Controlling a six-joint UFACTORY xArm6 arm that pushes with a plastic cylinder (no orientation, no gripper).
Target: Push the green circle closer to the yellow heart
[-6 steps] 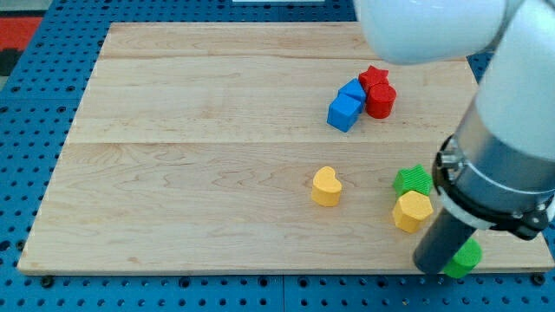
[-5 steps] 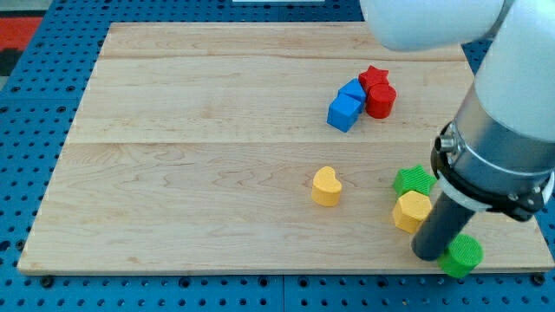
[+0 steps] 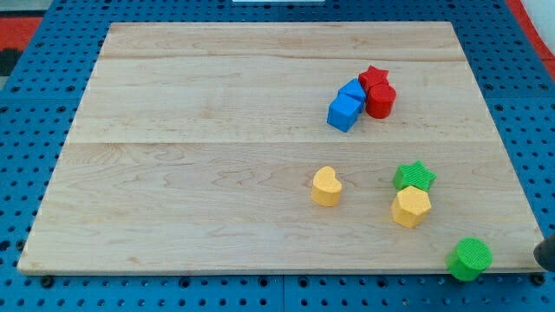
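The green circle (image 3: 469, 258) lies at the board's bottom right corner, at its front edge. The yellow heart (image 3: 326, 186) stands well to its left and a little higher, near the board's middle bottom. Only a dark bit of my rod shows at the view's right edge, and my tip (image 3: 545, 260) is just right of the green circle, apart from it.
A green star (image 3: 414, 177) and a yellow hexagon (image 3: 410, 208) touch each other between the heart and the circle. Two blue blocks (image 3: 347, 106), a red star (image 3: 373, 78) and a red cylinder (image 3: 380, 101) cluster at the upper right. The wooden board (image 3: 191, 173) lies on blue pegboard.
The arm has swung away to the right and almost out of view. The green circle, half hidden behind the rod before, now shows whole, a little right of where it was.
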